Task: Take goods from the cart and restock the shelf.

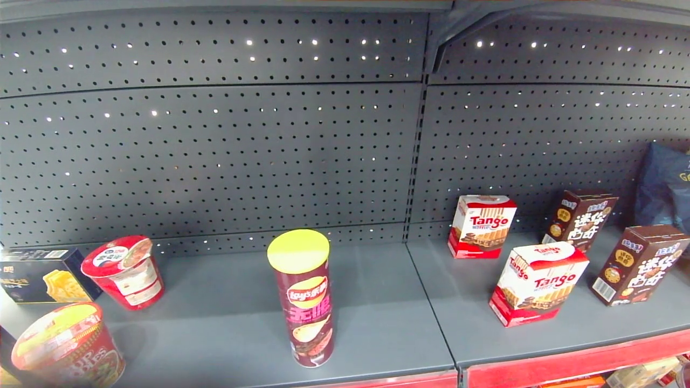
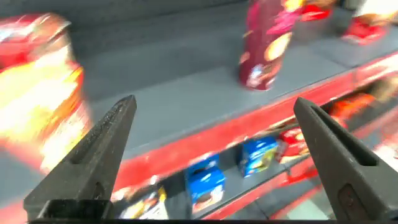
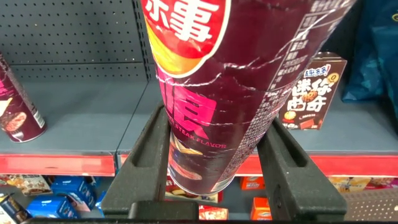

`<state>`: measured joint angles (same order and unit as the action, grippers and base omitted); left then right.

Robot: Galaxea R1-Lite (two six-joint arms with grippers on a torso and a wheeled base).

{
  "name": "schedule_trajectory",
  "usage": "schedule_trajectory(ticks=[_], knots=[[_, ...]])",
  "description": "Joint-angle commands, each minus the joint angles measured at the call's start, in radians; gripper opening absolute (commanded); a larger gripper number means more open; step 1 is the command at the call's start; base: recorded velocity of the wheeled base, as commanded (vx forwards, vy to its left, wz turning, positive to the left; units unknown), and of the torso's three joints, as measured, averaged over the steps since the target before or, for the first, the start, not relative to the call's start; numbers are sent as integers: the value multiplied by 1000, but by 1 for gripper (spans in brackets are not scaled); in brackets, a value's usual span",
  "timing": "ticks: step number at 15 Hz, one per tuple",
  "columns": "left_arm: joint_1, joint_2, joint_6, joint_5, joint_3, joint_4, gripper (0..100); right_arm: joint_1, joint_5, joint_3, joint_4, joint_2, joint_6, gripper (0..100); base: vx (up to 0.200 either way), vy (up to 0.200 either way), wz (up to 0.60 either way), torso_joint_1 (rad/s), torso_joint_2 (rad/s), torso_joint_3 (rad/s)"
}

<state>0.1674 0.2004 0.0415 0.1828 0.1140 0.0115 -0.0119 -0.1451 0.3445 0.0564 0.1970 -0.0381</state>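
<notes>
A maroon chips can (image 1: pixel 304 296) with a yellow lid stands upright near the front middle of the grey shelf (image 1: pixel 377 312). The same can appears in the left wrist view (image 2: pixel 264 43) and at the edge of the right wrist view (image 3: pixel 18 106). My right gripper (image 3: pixel 217 121) is shut on a second, matching chips can (image 3: pixel 230 81), held in front of the shelf's red front edge (image 3: pixel 62 163). My left gripper (image 2: pixel 214 102) is open with nothing between its fingers, hanging in front of the shelf edge between the cup noodles (image 2: pixel 37 87) and the standing can.
Two red cup noodles (image 1: pixel 126 272) (image 1: pixel 67 345) and a dark box (image 1: pixel 46 275) stand at the shelf's left. Two red-white wafer boxes (image 1: pixel 482 226) (image 1: pixel 539 283), two brown boxes (image 1: pixel 579 218) (image 1: pixel 639 264) and a blue bag (image 1: pixel 666 186) fill the right. Bare shelf lies around the standing can. Lower shelves hold blue packs (image 2: pixel 208 180).
</notes>
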Motion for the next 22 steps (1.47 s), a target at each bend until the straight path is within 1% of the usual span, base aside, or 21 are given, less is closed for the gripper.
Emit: schedule_trajectory(ticks=[1, 2, 3, 4, 7, 8, 9, 11, 16, 17, 19, 20, 22], knots=[[0, -105, 1, -31, -11, -4, 100, 0, -1, -1, 0, -2, 0, 0, 0, 0, 0, 0, 0, 0], [0, -105, -2, -36, -25, -2, 100, 0, 1, -1, 0, -1, 0, 0, 0, 0, 0, 0, 0, 0], [-2, -105, -23, -98, -83, 2, 100, 6, -1, -2, 0, 1, 0, 0, 0, 0, 0, 0, 0, 0], [0, -105, -61, -144, -99, 4, 100, 7, 1, -1, 0, 4, 0, 0, 0, 0, 0, 0, 0, 0], [0, -105, -74, -146, -97, 1, 100, 9, 1, -2, 0, 2, 0, 0, 0, 0, 0, 0, 0, 0], [0, -105, -88, -144, -97, 1, 100, 10, -1, -2, 0, 4, 0, 0, 0, 0, 0, 0, 0, 0], [0, -105, -91, -143, -97, 1, 100, 12, -1, -1, 0, 2, 0, 0, -200, 0, 0, 2, -7, 2], [0, -105, -91, -143, -97, 1, 100, 12, -1, 1, 0, 4, 0, 0, -200, 0, 0, 10, 2, 2], [0, -105, -84, -143, -97, -1, 100, 12, -4, 14, -3, 13, 0, 0, 0, 0, 0, 0, 0, 0], [0, -105, -72, -151, -99, 4, 100, 12, -1, 31, -4, 50, 0, 0, 0, 0, 0, 0, 0, 0], [0, -105, -60, -186, -99, 5, 100, 13, -8, 41, -6, 93, 9, 0, 0, 0, 0, 0, 0, 0], [0, -105, -43, -189, -99, 7, 100, 12, -16, 41, -9, 122, 24, 0, 0, 0, 0, 0, 0, 0], [0, -105, -31, -223, -114, -10, 100, 15, -41, 39, -9, 171, 73, 0, 0, 0, 0, 0, 0, 0]])
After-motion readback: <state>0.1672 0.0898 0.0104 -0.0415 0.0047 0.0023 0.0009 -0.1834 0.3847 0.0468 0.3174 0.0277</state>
